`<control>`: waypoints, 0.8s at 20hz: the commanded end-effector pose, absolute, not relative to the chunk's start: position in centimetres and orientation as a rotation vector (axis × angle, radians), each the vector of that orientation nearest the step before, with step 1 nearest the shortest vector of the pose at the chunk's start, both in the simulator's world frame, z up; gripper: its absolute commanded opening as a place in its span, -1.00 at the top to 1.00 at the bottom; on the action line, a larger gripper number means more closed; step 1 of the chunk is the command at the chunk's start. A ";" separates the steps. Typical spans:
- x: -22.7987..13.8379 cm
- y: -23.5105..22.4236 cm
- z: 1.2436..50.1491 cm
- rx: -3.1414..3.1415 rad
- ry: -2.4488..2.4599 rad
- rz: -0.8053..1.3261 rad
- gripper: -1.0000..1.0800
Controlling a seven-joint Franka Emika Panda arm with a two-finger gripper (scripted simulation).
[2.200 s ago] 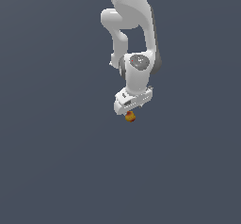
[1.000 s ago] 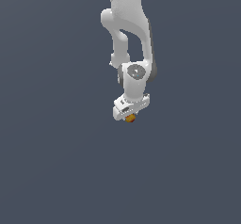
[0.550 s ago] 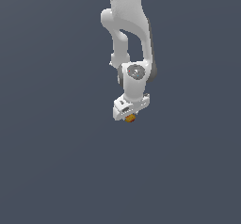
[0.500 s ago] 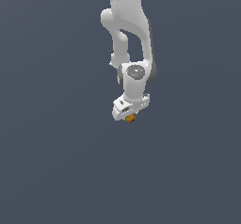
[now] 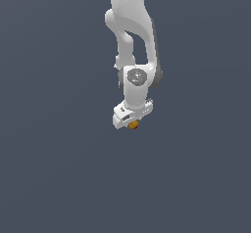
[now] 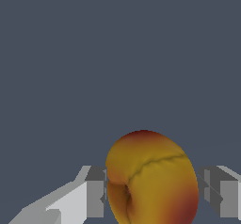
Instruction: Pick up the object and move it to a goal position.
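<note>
— Lower now than two seconds ago, and shifted a little left in view since, object too: end effector (image 5: 131, 122) straddles the object (image 6: 151, 180), fingers (image 6: 95, 194) flanking it. Clamped? Can't tell.

— Squeeze at its widest, then lift straight off the tabletop (image 5: 59, 178).

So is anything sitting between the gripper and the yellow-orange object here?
Nothing visible does. The object already sits between the fingers of the gripper, touching one pad; the other pad is slightly apart. Only plain grey surface surrounds it; no goal marker shows.
</note>
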State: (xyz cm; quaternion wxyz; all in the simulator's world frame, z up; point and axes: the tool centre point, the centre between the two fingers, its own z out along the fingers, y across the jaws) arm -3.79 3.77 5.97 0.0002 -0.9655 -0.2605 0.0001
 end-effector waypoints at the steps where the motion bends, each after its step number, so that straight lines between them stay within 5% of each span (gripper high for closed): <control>1: -2.5 2.7 7.0 -3.033 -0.818 -0.002 1.00; 16: 6.2 -4.1 13.1 -3.032 -0.819 -0.001 1.00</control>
